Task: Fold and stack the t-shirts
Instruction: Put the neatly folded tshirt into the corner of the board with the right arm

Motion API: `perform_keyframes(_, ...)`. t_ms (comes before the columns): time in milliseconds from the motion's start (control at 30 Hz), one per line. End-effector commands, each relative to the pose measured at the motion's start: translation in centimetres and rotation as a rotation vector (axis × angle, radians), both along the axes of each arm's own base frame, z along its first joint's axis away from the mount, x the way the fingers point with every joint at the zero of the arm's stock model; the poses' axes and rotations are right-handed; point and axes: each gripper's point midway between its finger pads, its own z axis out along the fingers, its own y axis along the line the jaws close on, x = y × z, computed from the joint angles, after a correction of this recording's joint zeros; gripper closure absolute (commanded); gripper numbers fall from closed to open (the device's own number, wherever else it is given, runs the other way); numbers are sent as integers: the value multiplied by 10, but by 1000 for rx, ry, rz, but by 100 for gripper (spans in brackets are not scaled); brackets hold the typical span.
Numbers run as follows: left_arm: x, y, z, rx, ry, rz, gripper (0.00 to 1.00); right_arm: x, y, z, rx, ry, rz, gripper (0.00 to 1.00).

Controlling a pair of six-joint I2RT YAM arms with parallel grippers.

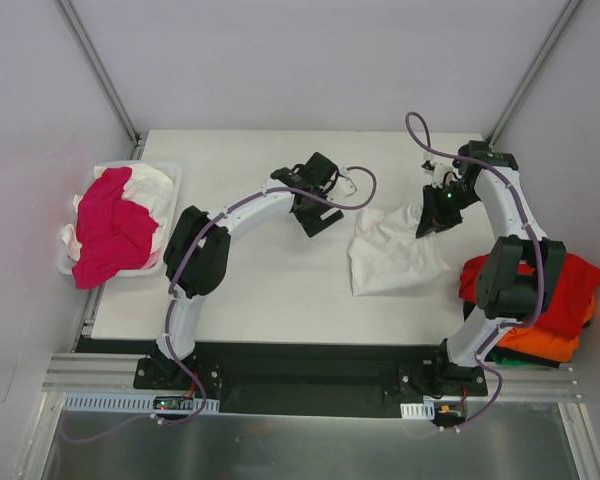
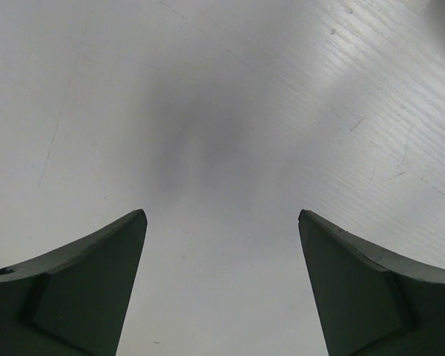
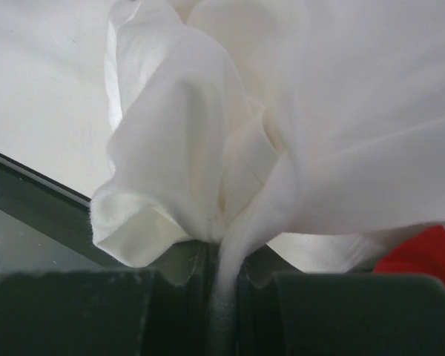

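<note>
A white t-shirt (image 1: 392,255) hangs from my right gripper over the table right of centre. My right gripper (image 1: 427,225) is shut on its upper right edge; in the right wrist view the white cloth (image 3: 230,141) bunches out from between the closed jaws. My left gripper (image 1: 315,215) is open and empty, over bare table left of the shirt; its two dark fingers (image 2: 81,289) frame only table surface. A magenta-pink t-shirt (image 1: 110,235) lies on white ones in a bin at the far left. Red (image 1: 570,285) and orange (image 1: 545,345) t-shirts are stacked at the right edge.
The white bin (image 1: 165,215) sits at the table's left edge. The stack at the right lies beside the right arm's base, with a strip of green (image 1: 510,355) under it. Grey walls close in the back and both sides.
</note>
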Motion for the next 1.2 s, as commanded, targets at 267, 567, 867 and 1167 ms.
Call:
perform_keyframes(267,-18,2,42,-96,-35,-42,16,-17,-81,73,-145,-60,-153,99)
perform_keyframes(567,-23,3,33,-106,-21,-54,16,-76,-109,107,-217,-80,-227,99)
perform_keyframes(867,-23,-2,30,-130,-14,-70,16,-141,-118,123,-241,-104,-295,99)
perform_keyframes(1167,-26,-4,37,-152,-14,-75,16,-169,-139,119,-245,-81,-353,99)
